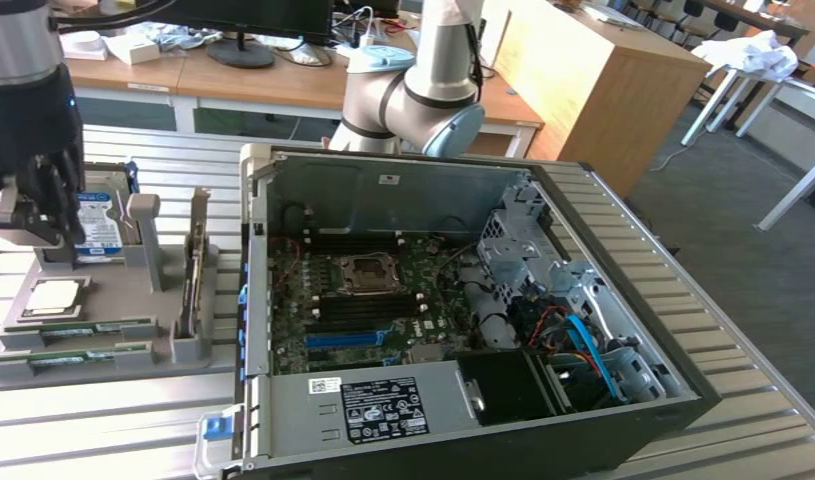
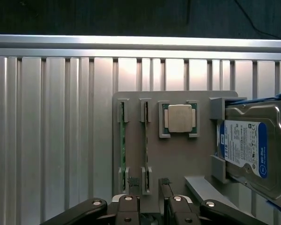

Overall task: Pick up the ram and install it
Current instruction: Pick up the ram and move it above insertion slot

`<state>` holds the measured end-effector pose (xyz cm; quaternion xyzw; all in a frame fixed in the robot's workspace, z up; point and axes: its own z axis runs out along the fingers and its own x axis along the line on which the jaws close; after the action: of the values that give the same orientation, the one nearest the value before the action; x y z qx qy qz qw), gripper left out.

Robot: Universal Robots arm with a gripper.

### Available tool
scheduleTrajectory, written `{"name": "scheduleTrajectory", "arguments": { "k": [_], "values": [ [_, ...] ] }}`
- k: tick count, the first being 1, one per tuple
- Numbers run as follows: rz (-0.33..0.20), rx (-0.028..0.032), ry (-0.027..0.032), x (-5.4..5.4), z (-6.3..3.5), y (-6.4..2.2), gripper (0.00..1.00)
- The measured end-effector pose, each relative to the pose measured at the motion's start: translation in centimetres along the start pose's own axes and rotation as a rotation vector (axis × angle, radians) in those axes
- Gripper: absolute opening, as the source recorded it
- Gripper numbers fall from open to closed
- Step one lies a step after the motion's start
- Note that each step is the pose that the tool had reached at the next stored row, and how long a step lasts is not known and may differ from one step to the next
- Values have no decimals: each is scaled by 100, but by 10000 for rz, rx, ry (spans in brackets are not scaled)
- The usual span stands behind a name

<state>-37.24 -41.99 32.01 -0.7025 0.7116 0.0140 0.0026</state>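
Your gripper (image 2: 149,183) hangs right over the tray (image 2: 178,164), jaws only part open and nothing in them. From the wrist you can see both fingertips (image 2: 133,182) apart, poised above one end of the tray's two narrow slots.

The ram (image 2: 145,140) stands on edge in its tray slot, the one beside the CPU (image 2: 180,118), and a second stick (image 2: 122,140) lies in the outer slot next to it. It looks as if the jaws are lined up roughly over the ram, though I can't tell whether they straddle it or sit well above it. No contact that I can make out.

From the exterior view, the gripper (image 1: 31,235) hovers over the far end of the tray (image 1: 114,370), near the drive (image 1: 103,225), and the ram (image 1: 80,328) lies low at the near end. The open case (image 1: 380,190) stands just beside the tray, on the exterior view's right, board (image 1: 314,300) exposed.

So where do you stand? Early, by my reckoning. The ram is not gripped, not lifted, not seated. Pickup and install are both left to do.
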Motion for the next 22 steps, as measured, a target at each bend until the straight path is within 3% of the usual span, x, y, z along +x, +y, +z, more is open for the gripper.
{"name": "scheduleTrajectory", "arguments": {
  "k": [22],
  "values": [
    [-3, 0, 0, 8, 354, -6, 30]
  ]
}}
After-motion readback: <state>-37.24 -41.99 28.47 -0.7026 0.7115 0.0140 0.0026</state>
